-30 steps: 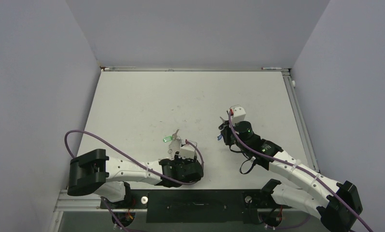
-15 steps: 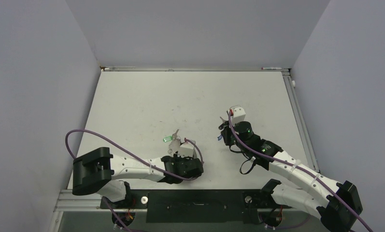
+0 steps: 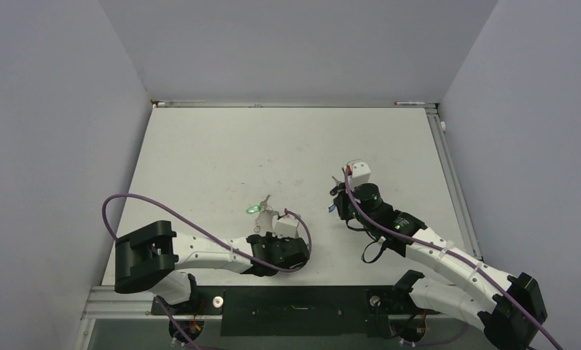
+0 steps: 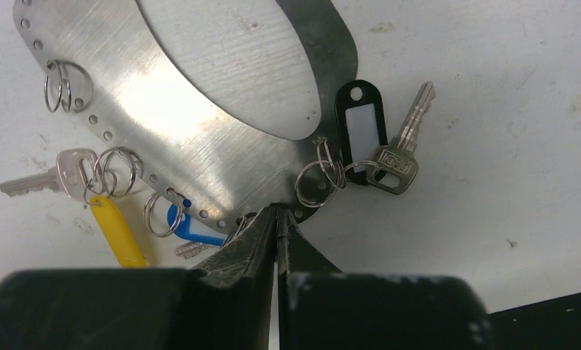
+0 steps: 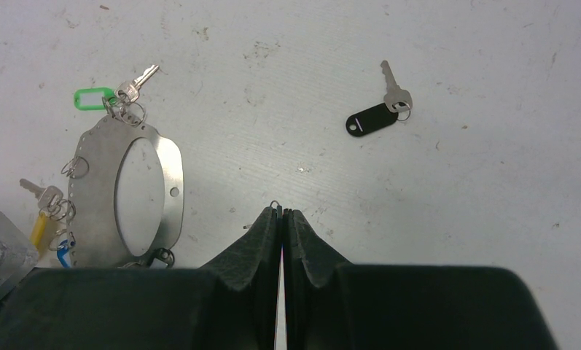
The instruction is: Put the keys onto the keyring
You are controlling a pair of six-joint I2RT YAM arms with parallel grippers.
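Note:
The keyring [image 4: 200, 131] is a flat grey metal oval with holes along its rim, lying on the table. Small split rings hang in the holes, carrying keys with a black tag [image 4: 359, 131], a yellow tag [image 4: 116, 230], a blue tag [image 4: 189, 227] and a green tag [image 5: 94, 98]. My left gripper [image 4: 276, 211] is shut on the keyring's near rim. My right gripper [image 5: 281, 211] is shut, with a thin wire loop [image 5: 274, 203] poking out at its tips and a blue bit [image 3: 333, 208] beside it. One loose key with a black tag [image 5: 373, 118] lies farther out.
An empty split ring [image 4: 61, 84] hangs on the keyring's far rim. Both arms are near the front of the white table [image 3: 221, 146], the left gripper [image 3: 269, 220] left of the right gripper [image 3: 337, 202]. Grey walls enclose the table on three sides.
My left gripper's jaws have closed onto the keyring's rim, and the left arm's elbow has shifted a little to the right. The right arm has not moved.

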